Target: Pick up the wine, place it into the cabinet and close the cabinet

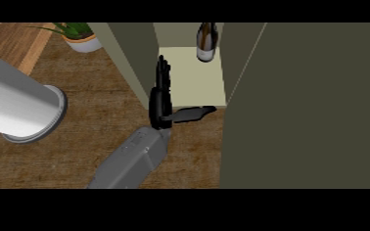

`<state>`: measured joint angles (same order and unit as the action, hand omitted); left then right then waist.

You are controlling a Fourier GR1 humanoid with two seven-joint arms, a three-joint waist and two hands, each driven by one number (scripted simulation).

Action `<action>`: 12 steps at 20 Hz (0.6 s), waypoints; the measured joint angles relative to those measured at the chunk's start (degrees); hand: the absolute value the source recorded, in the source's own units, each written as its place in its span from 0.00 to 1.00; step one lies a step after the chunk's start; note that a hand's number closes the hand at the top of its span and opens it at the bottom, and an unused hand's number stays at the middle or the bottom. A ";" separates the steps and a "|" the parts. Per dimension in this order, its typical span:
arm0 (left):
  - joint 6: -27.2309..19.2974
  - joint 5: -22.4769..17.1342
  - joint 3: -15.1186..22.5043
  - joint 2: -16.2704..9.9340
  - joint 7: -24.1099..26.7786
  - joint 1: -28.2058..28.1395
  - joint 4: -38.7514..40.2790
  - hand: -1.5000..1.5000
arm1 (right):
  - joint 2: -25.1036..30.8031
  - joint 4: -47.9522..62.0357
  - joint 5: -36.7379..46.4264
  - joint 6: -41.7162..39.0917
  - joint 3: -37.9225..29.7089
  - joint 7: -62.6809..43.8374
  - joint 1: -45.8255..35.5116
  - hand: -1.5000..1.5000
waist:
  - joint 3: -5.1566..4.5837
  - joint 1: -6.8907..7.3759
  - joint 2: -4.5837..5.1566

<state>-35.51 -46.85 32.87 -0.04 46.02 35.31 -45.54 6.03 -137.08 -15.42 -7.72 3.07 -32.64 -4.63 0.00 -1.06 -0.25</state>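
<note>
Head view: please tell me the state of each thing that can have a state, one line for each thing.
Wine bottle: upright, at the back of the cabinet shelf, not held.
Cabinet: open; the right door stands open toward the viewer.
Left hand: open, fingers straight, edge-on along the left wall of the cabinet, thumb out to the right.
Right hand: not in view.
Potted plant: upright on the counter.
Grey cylinder: standing at the left.

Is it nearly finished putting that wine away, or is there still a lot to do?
Nearly. Done: the wine bottle already stands inside the cabinet, on its pale shelf near the back. In hand: nothing is held; one robot hand is open with straight fingers at the cabinet's mouth, clear of the bottle. Left: the cabinet door is open, so it needs swinging shut. I cannot tell which arm this is.
</note>
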 measured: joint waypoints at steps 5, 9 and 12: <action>-7.11 2.45 5.90 -0.06 -2.21 -5.93 -11.71 0.00 | 0.87 -0.35 0.16 0.63 -1.81 -0.46 -0.32 0.00 | 0.01 0.72 -0.07; -10.20 5.30 9.33 -0.23 -2.92 -11.55 -20.29 0.00 | 1.21 -0.10 0.23 0.61 -2.83 -0.54 -0.87 0.00 | 0.01 0.96 0.01; -12.98 7.49 11.69 -1.72 -5.27 -15.79 -28.53 0.00 | 1.29 -0.19 0.27 0.66 -2.69 -0.80 -1.09 0.00 | 0.01 1.17 -0.04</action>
<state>-48.50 -39.36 44.56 -1.76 40.74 19.52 -74.08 7.33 -137.27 -15.15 -7.06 0.38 -33.44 -5.72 0.01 0.11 -0.29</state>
